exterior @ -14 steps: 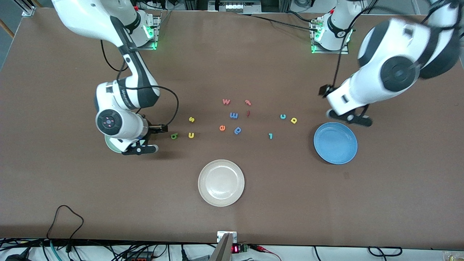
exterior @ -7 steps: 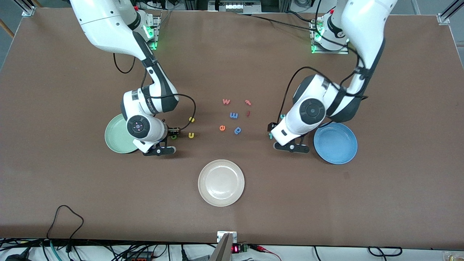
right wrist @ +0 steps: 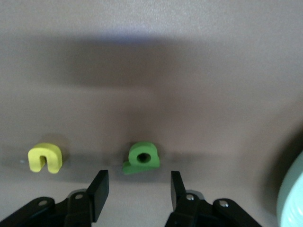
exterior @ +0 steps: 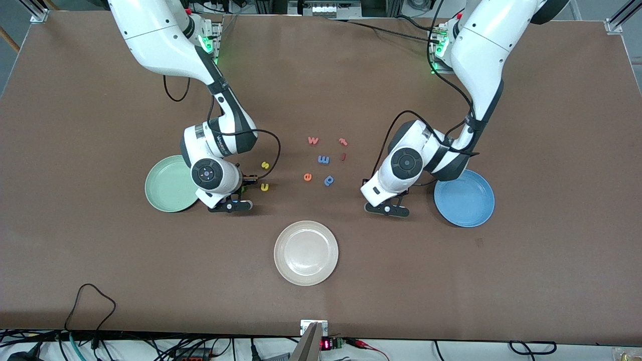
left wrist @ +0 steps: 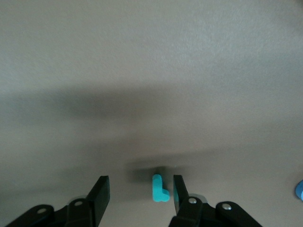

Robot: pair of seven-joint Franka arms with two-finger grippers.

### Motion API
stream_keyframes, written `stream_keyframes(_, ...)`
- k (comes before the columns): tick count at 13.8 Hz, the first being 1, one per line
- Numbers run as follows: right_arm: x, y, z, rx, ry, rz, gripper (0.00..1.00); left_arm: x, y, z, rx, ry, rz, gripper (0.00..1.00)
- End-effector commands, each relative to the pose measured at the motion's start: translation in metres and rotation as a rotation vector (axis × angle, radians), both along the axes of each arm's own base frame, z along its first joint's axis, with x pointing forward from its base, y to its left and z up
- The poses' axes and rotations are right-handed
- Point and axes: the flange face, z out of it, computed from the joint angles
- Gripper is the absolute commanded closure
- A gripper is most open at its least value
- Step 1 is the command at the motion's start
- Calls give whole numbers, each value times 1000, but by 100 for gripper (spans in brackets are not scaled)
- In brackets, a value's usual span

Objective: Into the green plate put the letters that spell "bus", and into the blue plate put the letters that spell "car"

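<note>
The dark green "b" (right wrist: 142, 158) lies on the table just ahead of my right gripper (right wrist: 137, 187), which is open and low over the table. The yellow "u" (exterior: 264, 187) sits beside it and the yellow "s" (exterior: 265, 165) farther from the front camera. The green plate (exterior: 153, 188) is empty, beside the right hand. My left gripper (left wrist: 139, 185) is open around the teal "r" (left wrist: 159, 188), which lies close to one finger (left wrist: 178, 187). The blue plate (exterior: 466, 213) is empty. The left hand hides the "c" and "a".
A beige-white plate (exterior: 282, 240) stands nearest the front camera, mid-table. Between the two hands lie a red "w" (exterior: 313, 140), a red "t"-like letter (exterior: 343, 142), a blue "m" (exterior: 323, 159), an orange "e" (exterior: 307, 176) and a blue "p" (exterior: 329, 179).
The right hand has moved off the green plate to the green "b". The left arm has swung in from above the blue plate and come down over the teal "r".
</note>
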Motion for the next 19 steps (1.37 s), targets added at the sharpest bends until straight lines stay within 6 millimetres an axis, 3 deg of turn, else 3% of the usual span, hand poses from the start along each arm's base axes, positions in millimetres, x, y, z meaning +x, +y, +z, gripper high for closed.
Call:
stream_keyframes(1, 6, 2, -4, 11, -23, -24, 39, -14, -18, -3, 19, -7, -13, 38)
stream_keyframes(4, 6, 3, -2, 14, -29, -25, 43, -22, -16, -12, 32, 12, -19, 49)
stream_keyframes(9, 7, 3, -4, 15, -35, -23, 54, -19, -14, -20, 16, -4, -13, 56)
stream_keyframes(12, 6, 3, -10, 13, -33, -23, 65, -19, -14, -21, 15, -3, -13, 70)
stream_keyframes(14, 5, 3, -11, 13, -31, -22, 80, -20, -13, -27, 17, 7, -23, 85)
stream_keyframes(16, 4, 4, -11, 13, -29, -19, 88, -17, -10, -21, 22, 8, -23, 92)
stream_keyframes(18, 6, 3, -7, 13, -31, -21, 89, -10, 0, 5, 52, 23, -30, 92)
stream_keyframes(19, 11, 0, 9, 24, -45, -19, 89, -3, 14, 24, 66, 35, -44, 91)
